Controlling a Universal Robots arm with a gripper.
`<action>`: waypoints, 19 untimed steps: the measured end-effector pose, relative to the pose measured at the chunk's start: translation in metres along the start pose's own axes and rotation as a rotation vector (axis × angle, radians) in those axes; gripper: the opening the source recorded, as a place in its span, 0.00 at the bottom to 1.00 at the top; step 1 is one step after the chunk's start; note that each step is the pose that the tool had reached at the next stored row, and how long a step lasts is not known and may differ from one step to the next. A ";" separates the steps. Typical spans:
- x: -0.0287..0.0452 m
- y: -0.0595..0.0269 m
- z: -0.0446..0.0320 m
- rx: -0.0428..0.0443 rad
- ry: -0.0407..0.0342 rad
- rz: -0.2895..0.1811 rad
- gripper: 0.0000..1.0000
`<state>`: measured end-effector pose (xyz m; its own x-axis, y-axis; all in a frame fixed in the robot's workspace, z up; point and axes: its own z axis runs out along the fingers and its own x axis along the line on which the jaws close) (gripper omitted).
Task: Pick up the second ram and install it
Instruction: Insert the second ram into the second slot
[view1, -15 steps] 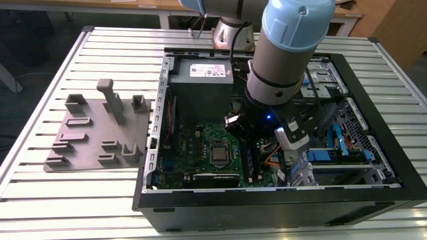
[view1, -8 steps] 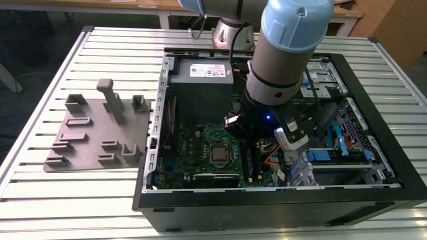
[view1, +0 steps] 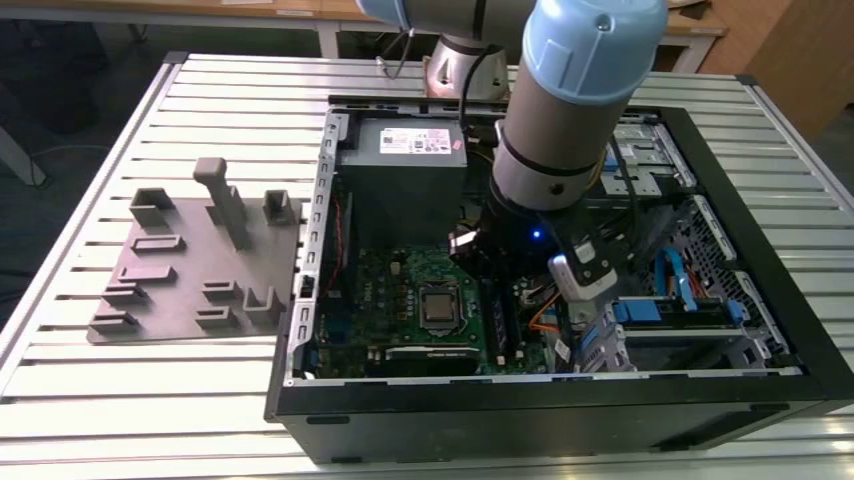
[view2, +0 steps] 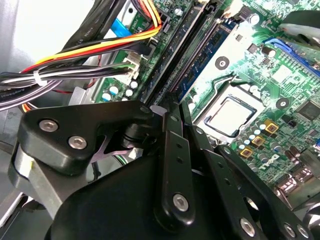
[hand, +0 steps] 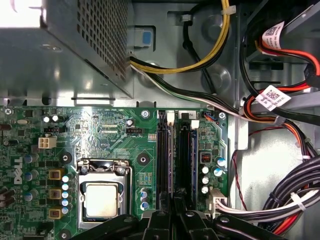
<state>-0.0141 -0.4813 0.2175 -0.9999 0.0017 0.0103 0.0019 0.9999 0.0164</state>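
Inside the open computer case (view1: 787, 330), pincer (hand: 173, 212) low over the motherboard's (hand: 100, 130) memory slots (hand: 163, 160), grip state unclear

gripper (hand: 175, 212) fingertips hidden behind own linkage — second ram (hand: 184, 160) mostly hidden (in slot)

A white printed label (view1: 420, 141) sits on the grey power supply (view1: 400, 165) inside the open case, its print too small to read. White tags (hand: 273, 97) wrap the cables (hand: 295, 195) beside the motherboard (hand: 110, 135) — likewise illegible.
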 end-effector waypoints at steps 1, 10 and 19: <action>-0.0001 0.0000 -0.0007 0.0001 0.0000 0.000 0.14; -0.0008 0.0001 -0.0011 0.0016 0.0006 -0.001 0.14; 0.0013 0.0000 0.0008 0.0026 0.0005 0.006 0.14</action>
<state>-0.0154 -0.4812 0.2168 -0.9999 0.0081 0.0108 0.0082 0.9999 0.0137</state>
